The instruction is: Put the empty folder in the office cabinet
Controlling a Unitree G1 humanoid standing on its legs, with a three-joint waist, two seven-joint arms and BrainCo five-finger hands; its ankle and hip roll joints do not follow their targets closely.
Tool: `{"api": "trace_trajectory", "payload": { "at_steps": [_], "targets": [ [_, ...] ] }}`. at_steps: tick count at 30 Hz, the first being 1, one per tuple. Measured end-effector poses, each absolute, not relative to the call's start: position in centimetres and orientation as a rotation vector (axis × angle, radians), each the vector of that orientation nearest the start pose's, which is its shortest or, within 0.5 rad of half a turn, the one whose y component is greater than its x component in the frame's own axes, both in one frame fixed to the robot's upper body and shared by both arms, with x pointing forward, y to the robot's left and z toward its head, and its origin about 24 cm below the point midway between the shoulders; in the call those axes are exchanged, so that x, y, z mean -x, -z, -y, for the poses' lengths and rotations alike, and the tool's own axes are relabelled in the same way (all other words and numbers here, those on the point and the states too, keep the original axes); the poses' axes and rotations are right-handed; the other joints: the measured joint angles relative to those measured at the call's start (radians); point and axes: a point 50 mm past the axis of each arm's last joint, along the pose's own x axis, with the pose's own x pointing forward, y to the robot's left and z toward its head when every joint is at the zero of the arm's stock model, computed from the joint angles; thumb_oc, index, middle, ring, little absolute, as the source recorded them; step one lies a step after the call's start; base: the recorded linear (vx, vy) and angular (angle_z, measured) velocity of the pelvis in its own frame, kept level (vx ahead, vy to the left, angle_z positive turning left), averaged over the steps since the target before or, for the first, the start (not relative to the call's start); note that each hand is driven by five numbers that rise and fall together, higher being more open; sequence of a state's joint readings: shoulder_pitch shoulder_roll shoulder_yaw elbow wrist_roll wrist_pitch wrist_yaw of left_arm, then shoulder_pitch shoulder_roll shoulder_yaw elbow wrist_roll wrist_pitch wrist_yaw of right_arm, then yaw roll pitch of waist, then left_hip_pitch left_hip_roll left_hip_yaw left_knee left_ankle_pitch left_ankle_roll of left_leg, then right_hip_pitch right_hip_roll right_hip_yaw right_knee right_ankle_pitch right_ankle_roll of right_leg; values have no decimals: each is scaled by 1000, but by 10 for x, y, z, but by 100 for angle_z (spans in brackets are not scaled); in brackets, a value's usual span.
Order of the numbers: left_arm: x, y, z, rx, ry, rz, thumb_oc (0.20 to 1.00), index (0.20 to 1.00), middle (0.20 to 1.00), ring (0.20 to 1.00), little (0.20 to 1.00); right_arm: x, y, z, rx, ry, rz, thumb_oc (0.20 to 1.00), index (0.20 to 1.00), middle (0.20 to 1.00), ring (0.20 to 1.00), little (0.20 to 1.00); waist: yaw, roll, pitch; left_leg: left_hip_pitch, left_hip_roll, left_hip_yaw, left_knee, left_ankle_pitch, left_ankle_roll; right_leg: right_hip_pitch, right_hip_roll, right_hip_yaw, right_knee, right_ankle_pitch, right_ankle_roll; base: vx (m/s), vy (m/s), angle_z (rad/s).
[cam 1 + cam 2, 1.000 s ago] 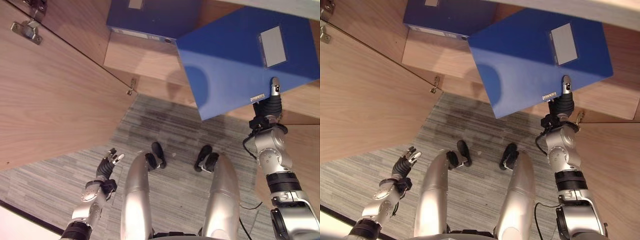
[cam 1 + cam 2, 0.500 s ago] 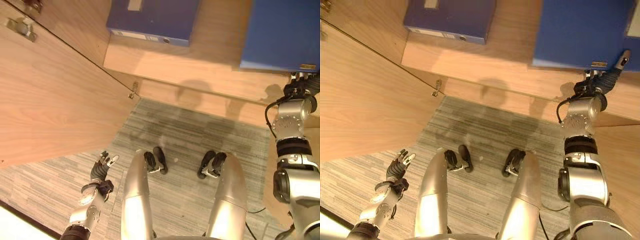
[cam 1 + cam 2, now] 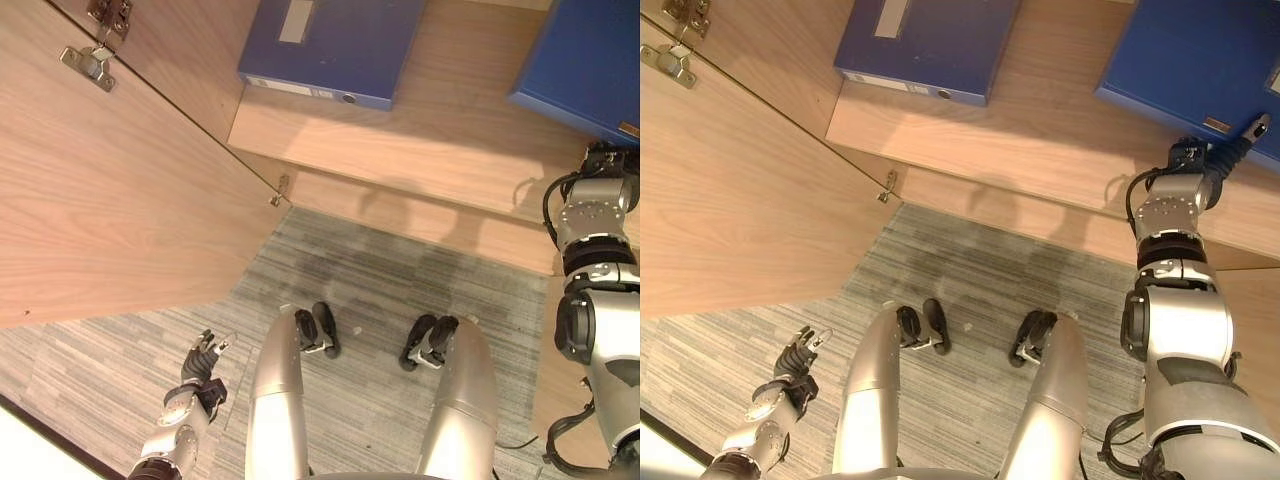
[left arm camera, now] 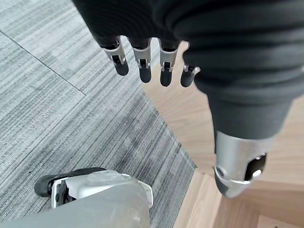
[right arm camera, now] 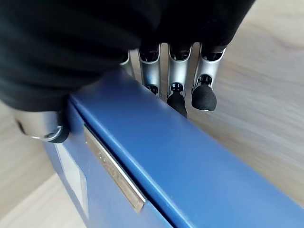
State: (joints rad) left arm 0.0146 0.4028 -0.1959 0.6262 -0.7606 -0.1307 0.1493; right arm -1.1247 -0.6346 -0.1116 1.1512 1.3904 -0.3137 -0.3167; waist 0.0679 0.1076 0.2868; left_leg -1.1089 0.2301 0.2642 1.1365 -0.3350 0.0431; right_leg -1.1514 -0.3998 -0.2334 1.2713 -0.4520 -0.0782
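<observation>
The right hand [image 3: 1212,160] is clamped on the near edge of the blue folder [image 3: 1200,55], which is held tilted over the cabinet shelf [image 3: 450,140], running away from the hand deeper into the cabinet. The left hand [image 3: 203,357] hangs low over the floor, fingers loose and apart, far from it. A second ago the folder was tipped up in the air; now it is still held over the shelf beside another folder [image 3: 335,45].

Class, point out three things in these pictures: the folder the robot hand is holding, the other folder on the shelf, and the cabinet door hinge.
held folder [image 3: 1200,50], right eye view, its blue cover.
other folder [image 3: 340,45], left eye view, its blue cover.
door hinge [image 3: 88,64], left eye view, its metal plate.
</observation>
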Motion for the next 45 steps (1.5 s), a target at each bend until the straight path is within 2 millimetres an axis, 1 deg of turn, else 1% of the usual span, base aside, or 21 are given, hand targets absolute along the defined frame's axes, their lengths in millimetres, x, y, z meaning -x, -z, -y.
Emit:
{"api": "trace_trajectory", "payload": {
  "at_steps": [2, 6, 8, 9, 10, 15, 16, 21, 23, 24, 26, 27, 28, 31, 32, 33, 37, 42, 43, 44, 45],
  "targets": [
    [-199, 74, -253, 229, -354, -533, 1000, 1000, 1000, 1000, 1000, -377, -224, 336, -1105, 713, 400, 200, 200, 200, 200, 200, 5, 0, 0, -1, 0, 0, 0, 0, 0, 1, 0, -1, 2, 0, 1, 0, 0, 0],
    [-198, 74, -253, 226, -364, -537, 1000, 1000, 1000, 1000, 1000, -379, -241, 336, -1054, 721, 375, 200, 200, 200, 200, 200, 18, 1, 0, -4, -1, -2, 0, 1, -1, -1, -6, -4, 7, -2, 2, -5, -5, 3],
    [-197, 75, -254, 225, -366, -539, 1000, 1000, 1000, 1000, 1000, -377, -240, 340, -1040, 744, 362, 200, 200, 200, 200, 200, 26, 1, 0, -6, -5, -5, -1, 2, -3, -1, -8, -6, 8, -4, 3, -7, -14, 7],
    [-195, 77, -255, 220, -377, -552, 1000, 1000, 1000, 1000, 1000, -376, -239, 344, -993, 768, 345, 200, 200, 200, 200, 200, 24, 1, 0, -12, -13, -11, -2, 3, -5, -3, -14, -9, 9, -5, 4, -13, -17, 12],
    [-193, 80, -257, 215, -387, -566, 1000, 1000, 1000, 1000, 1000, -374, -240, 348, -983, 773, 341, 200, 200, 200, 200, 200, 20, 1, 0, -20, -16, -14, -1, 3, -5, -6, -19, -13, 10, -5, 5, -15, -15, 11],
    [-192, 80, -260, 208, -392, -571, 1000, 1000, 1000, 1000, 1000, -373, -241, 351, -982, 783, 327, 200, 200, 200, 200, 200, 22, 1, 0, -25, -18, -14, 1, 3, -4, -9, -23, -13, 8, -4, 7, -3, -2, 1],
    [-192, 80, -260, 206, -393, -571, 1000, 1000, 1000, 1000, 1000, -373, -241, 351, -982, 784, 325, 1000, 1000, 1000, 1000, 1000, 22, 1, 0, -25, -18, -14, 0, 3, -4, -9, -22, -13, 7, -4, 7, 0, 0, 0],
    [-189, 83, -263, 200, -402, -588, 1000, 1000, 1000, 1000, 1000, -374, -243, 349, -957, 762, 326, 1000, 1000, 1000, 1000, 1000, 22, 2, 0, -26, -18, -14, -2, 3, -4, -10, -21, -13, 5, -3, 9, 0, 0, 0],
    [-190, 83, -264, 199, -404, -587, 1000, 1000, 1000, 1000, 1000, -374, -244, 349, -958, 753, 335, 1000, 1000, 1000, 1000, 1000, 22, 2, 0, -26, -18, -14, -2, 3, -4, -10, -21, -14, 5, -3, 9, 0, 0, 0],
    [-190, 83, -264, 199, -406, -588, 1000, 1000, 1000, 1000, 1000, -376, -244, 346, -965, 745, 338, 1000, 1000, 1000, 1000, 1000, 21, 2, 0, -25, -18, -14, -2, 3, -4, -10, -20, -14, 3, -3, 9, -13, 2, -3],
    [-190, 83, -264, 198, -406, -589, 1000, 1000, 1000, 1000, 1000, -385, -247, 328, -1027, 673, 349, 1000, 1000, 1000, 1000, 1000, 12, 2, 0, -24, -17, -14, -5, 3, -4, -9, -15, -13, -1, -2, 10, -13, -2, -4],
    [-189, 84, -265, 198, -408, -594, 1000, 1000, 1000, 1000, 1000, -391, -247, 313, -1061, 632, 360, 1000, 1000, 1000, 1000, 1000, 7, 2, 0, -22, -16, -13, -7, 3, -4, -8, -14, -13, -3, -2, 10, -11, 0, -3],
    [-190, 83, -265, 198, -408, -593, 1000, 1000, 1000, 1000, 1000, -394, -248, 304, -1077, 604, 366, 1000, 1000, 1000, 1000, 1000, 7, 3, 0, -19, -16, -11, -10, 4, -5, -8, -13, -11, -5, -1, 11, 0, 0, 0],
    [-190, 83, -264, 200, -405, -591, 1000, 1000, 1000, 1000, 1000, -400, -248, 282, -1113, 520, 394, 1000, 1000, 1000, 1000, 1000, 9, 7, 2, -14, -16, -8, -20, 7, -9, -8, -9, -8, -13, 1, 11, -3, 1, -1],
    [-191, 82, -264, 201, -403, -586, 1000, 1000, 1000, 1000, 1000, -401, -248, 279, -1124, 508, 399, 1000, 1000, 1000, 1000, 1000, 17, 11, 2, -12, -16, -5, -27, 10, -13, -8, -8, -8, -18, 3, 11, -17, 1, -4],
    [-190, 84, -265, 198, -410, -597, 1000, 1000, 1000, 1000, 1000, -401, -246, 277, -1143, 502, 393, 1000, 1000, 1000, 1000, 1000, 23, 14, 4, -1, -16, -1, -35, 11, -15, 0, -7, -7, -25, 5, 12, -14, -1, -4],
    [-191, 86, -267, 193, -420, -610, 1000, 1000, 1000, 1000, 1000, -402, -246, 275, -1120, 491, 384, 1000, 1000, 1000, 1000, 1000, 21, 16, 4, 0, -16, -1, -37, 12, -15, 1, -6, -7, -26, 6, 12, -3, -1, -1],
    [-189, 90, -271, 184, -440, -635, 1000, 1000, 1000, 1000, 1000, -403, -243, 280, -1110, 500, 367, 1000, 1000, 1000, 1000, 1000, 24, 16, 4, 0, -16, -3, -40, 12, -16, 3, -6, -10, -30, 6, 12, 0, 0, 0],
    [-189, 90, -271, 184, -438, -635, 1000, 1000, 1000, 1000, 1000, -404, -242, 284, -1091, 513, 336, 1000, 1000, 1000, 1000, 1000, 23, 15, 4, 0, -16, -3, -44, 15, -14, 6, -6, -14, -35, 10, 13, -27, -37, 1],
    [-189, 90, -271, 185, -432, -635, 1000, 1000, 1000, 1000, 1000, -406, -242, 284, -1048, 530, 292, 1000, 1000, 1000, 1000, 1000, 19, 15, 4, 2, -16, -7, -42, 15, -14, 13, -6, -17, -36, 11, 13, -23, -39, 3],
    [-191, 89, -270, 185, -421, -631, 1000, 1000, 1000, 1000, 1000, -406, -239, 289, -984, 555, 230, 1000, 1000, 1000, 1000, 1000, 19, 13, 0, 2, -16, -12, -42, 15, -12, 20, -7, -23, -39, 10, 13, -19, -29, 4]
  ]
}}
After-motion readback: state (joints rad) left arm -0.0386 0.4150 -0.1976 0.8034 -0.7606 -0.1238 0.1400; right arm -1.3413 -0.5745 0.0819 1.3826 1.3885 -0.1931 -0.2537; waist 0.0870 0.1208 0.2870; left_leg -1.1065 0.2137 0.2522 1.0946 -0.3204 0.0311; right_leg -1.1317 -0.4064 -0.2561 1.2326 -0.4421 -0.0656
